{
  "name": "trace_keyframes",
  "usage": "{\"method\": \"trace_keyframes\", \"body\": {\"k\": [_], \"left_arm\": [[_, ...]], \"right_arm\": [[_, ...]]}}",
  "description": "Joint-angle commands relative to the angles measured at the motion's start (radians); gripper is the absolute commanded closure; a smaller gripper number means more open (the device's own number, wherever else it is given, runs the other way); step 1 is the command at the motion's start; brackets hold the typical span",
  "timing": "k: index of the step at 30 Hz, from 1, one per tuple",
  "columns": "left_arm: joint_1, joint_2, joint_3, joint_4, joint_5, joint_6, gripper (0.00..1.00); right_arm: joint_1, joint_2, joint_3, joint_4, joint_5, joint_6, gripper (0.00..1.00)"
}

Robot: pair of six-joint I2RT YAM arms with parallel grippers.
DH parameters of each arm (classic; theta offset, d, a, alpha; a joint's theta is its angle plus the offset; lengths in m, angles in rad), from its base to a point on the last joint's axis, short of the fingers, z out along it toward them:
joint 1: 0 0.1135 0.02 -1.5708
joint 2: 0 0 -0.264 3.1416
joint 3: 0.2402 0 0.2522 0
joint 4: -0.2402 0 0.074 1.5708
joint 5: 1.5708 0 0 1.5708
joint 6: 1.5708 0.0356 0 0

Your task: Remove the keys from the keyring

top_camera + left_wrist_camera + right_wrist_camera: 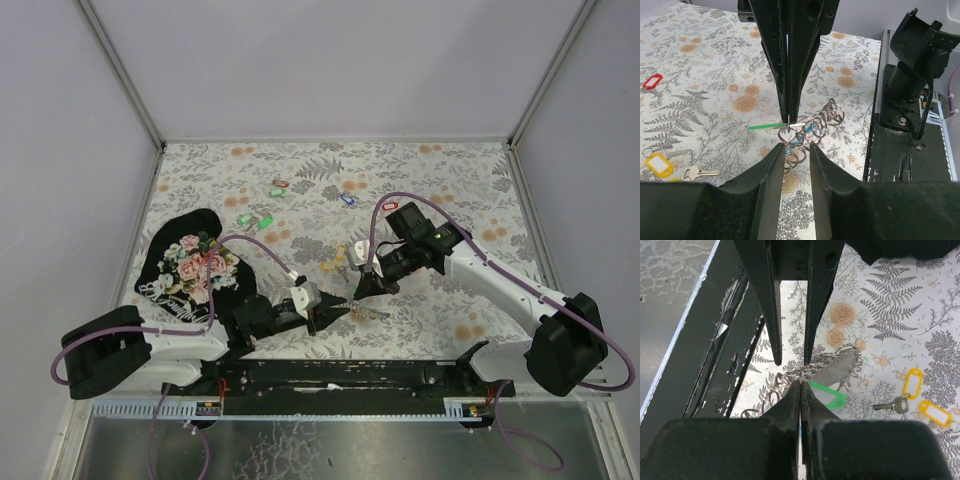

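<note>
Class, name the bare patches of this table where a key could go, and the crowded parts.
Free: far right corner, between the red tag and the wall; the far left strip beyond the black floral cloth. Crowded: front centre, where left gripper and right gripper meet at the keyring.

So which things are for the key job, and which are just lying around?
For the job: green tag, key ring, left tool, right tool.
Just lying about: yellow tag, loose key, red tag, flowery black cloth.
</note>
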Motion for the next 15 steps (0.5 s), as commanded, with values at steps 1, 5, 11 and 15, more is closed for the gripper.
{"method": "trace_keyframes", "body": {"k": [1, 5, 11, 15], "left_arm": [[-0.008, 0.023, 0.032, 0.104, 0.018, 0.013, 0.75], [-0.009, 0.044, 0.038, 0.117, 0.020, 0.002, 0.78], [-0.008, -0.003, 0.002, 0.136, -0.058, -0.017, 0.77], [-0.013, -0.088, -0.045, 0.119, -0.122, -0.030, 0.77]], "right_arm": [[-0.005, -0.030, 0.035, -0.005, -0.060, 0.006, 1.00], [-0.005, -0.030, 0.034, -0.002, -0.058, 0.010, 1.00], [-0.005, -0.033, 0.038, 0.007, -0.054, 0.029, 1.00], [-0.005, -0.035, 0.037, 0.011, -0.052, 0.036, 1.00]]}}
